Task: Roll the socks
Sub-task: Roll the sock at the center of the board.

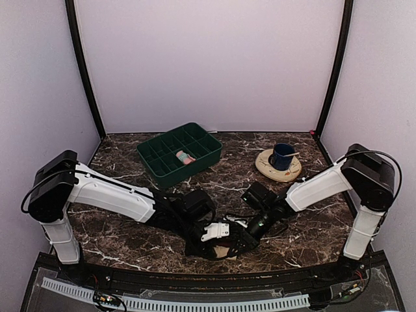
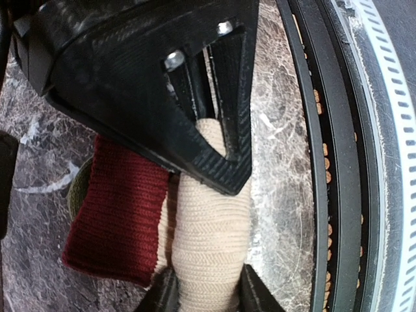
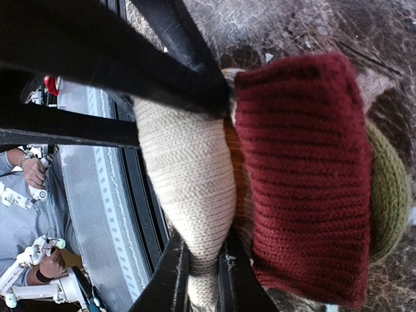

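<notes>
Both arms meet at bottom centre of the overhead view, close to the near edge of the table. The tan sock is there, bunched into a fat beige roll. Its maroon end lies flat beside the roll, touching it. An olive knit patch peeks out past the maroon at the right edge of the right wrist view; I can't tell what it belongs to.

Right gripper: jaws nearly together, clamped on a thin neck of the beige fabric. I read that as the anchor, so the roll can't unwind.

Left gripper: fingers on either side of the roll's thick part, pressed into the knit, gripping from the opposite end. Two opposed holds make sense for tightening the roll or tucking the maroon end over it.

The pink sock sits well apart in a compartment of the green tray, upper centre-left, neither arm near it. My guess: tan roll nearly done, pink not started.
</notes>
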`<state>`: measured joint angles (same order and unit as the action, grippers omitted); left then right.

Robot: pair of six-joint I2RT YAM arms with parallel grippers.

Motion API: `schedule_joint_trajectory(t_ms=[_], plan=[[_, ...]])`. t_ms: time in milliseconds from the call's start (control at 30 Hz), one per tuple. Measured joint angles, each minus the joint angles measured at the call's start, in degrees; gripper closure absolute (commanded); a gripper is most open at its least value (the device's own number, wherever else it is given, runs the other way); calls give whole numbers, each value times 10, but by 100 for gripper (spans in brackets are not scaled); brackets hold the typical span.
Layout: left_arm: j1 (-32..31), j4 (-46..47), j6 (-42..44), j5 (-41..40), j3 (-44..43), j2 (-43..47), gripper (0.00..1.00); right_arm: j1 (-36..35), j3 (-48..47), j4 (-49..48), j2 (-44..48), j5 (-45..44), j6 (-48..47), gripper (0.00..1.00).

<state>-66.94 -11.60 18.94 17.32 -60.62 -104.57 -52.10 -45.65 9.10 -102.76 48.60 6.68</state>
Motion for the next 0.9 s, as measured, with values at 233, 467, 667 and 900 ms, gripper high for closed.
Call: schedule_joint_trajectory(t_ms=[233, 467, 667, 900], plan=[[0, -8, 6, 10, -9, -7, 86, 3, -1, 3, -4, 7, -2, 100], [0, -23, 12, 35, -25, -21, 91, 4, -2, 18, -4, 7, -1, 82], [3, -38, 12, 62, -38, -32, 92, 6, -1, 21, -3, 8, 8, 76], [20, -44, 2, 98, -49, -45, 92, 24, 16, 8, 17, 5, 33, 72]])
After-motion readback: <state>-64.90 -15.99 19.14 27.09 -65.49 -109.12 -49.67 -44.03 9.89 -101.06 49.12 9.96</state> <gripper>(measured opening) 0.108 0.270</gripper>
